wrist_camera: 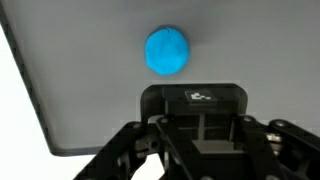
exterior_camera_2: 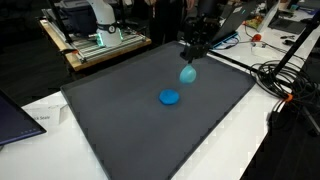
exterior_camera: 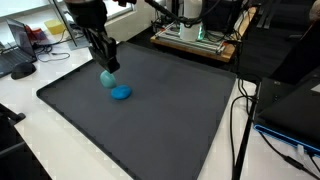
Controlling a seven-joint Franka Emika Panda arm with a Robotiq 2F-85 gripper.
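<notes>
Pale blue lump clamped in gripper, visible in exterior views only; wrist view shows blue ball.

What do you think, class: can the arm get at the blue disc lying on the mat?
Probably yes: the blue disc lies in the open on the mat, nothing between. But the fingers seem shut on a light-blue piece, so gripping the disc looks blocked.
</notes>
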